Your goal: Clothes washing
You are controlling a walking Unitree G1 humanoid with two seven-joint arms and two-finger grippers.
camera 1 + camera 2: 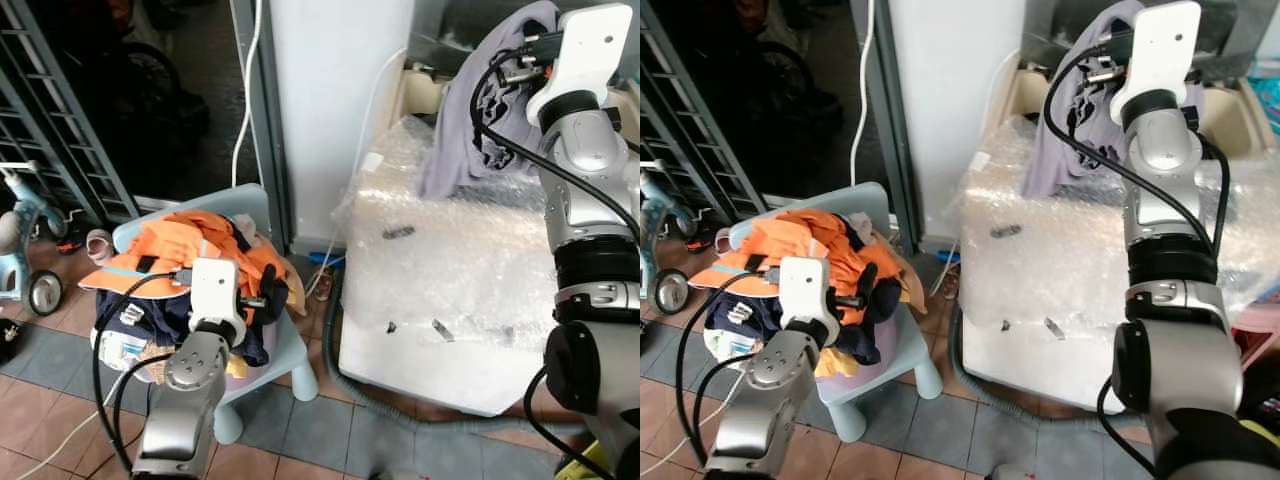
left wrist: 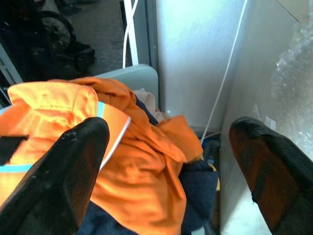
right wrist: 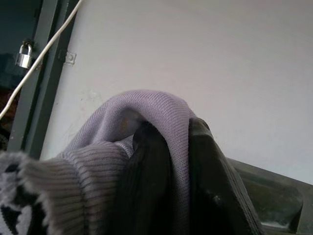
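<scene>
Left eye: right gripper (image 1: 515,62) is holding a grey knitted garment (image 1: 470,130) high, hanging over the bubble-wrapped white washing machine (image 1: 450,270).
Right eye: left gripper (image 1: 872,292) is hovering at the orange-and-navy clothes pile (image 1: 810,250) on a pale blue plastic chair (image 1: 880,375).
Left wrist: fingers (image 2: 63,181) spread wide, pile directly ahead.
Right wrist: fingers (image 3: 149,181) are pinching the knit; the drum probably lies below and behind.

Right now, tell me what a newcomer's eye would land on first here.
First, the grey knitted garment pinched in the right gripper and held high over the bubble-wrapped washing machine, its tail draping onto the wrap. Next, the orange clothes heaped on the pale blue chair to the left, where the open left gripper hovers just above the heap.
</scene>
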